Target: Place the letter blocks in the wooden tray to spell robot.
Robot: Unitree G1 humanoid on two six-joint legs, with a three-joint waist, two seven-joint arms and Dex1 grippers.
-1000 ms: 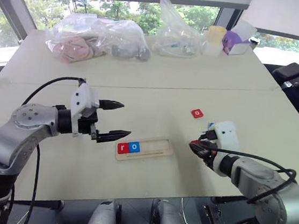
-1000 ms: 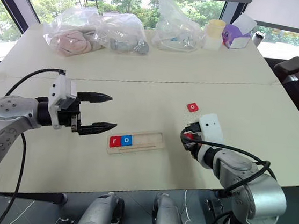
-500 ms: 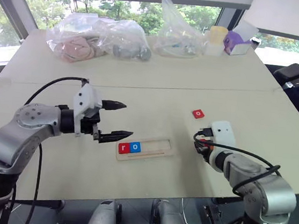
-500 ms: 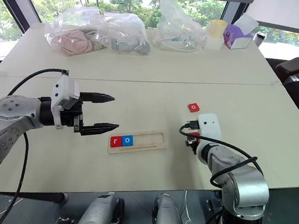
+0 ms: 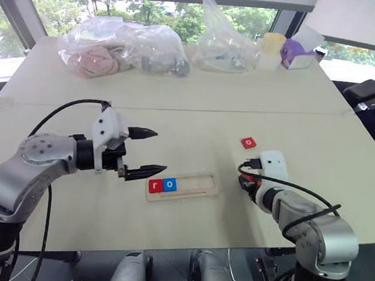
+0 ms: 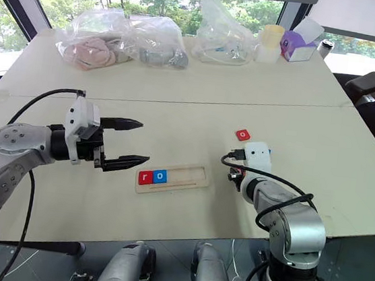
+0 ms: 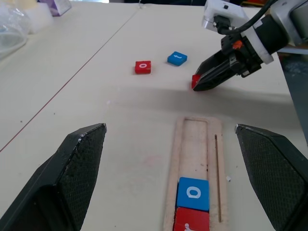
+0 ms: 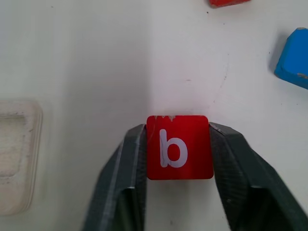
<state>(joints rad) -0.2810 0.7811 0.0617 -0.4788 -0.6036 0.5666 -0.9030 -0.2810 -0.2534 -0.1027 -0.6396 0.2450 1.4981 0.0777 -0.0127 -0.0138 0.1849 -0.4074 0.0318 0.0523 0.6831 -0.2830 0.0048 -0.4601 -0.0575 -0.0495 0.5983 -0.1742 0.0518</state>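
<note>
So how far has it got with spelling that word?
Two of five letters are in: the red r and blue o sit at one end of the wooden tray. The right claw has its fingers on either side of the red b, down on the table. The red o and blue t lie loose beyond it. The left claw hovers open.

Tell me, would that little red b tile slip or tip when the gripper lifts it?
The red b tile looks stiff and flat, so tipping seems unlikely. Its faces look smooth, so it might slip between the right gripper fingers flanking it.
</note>
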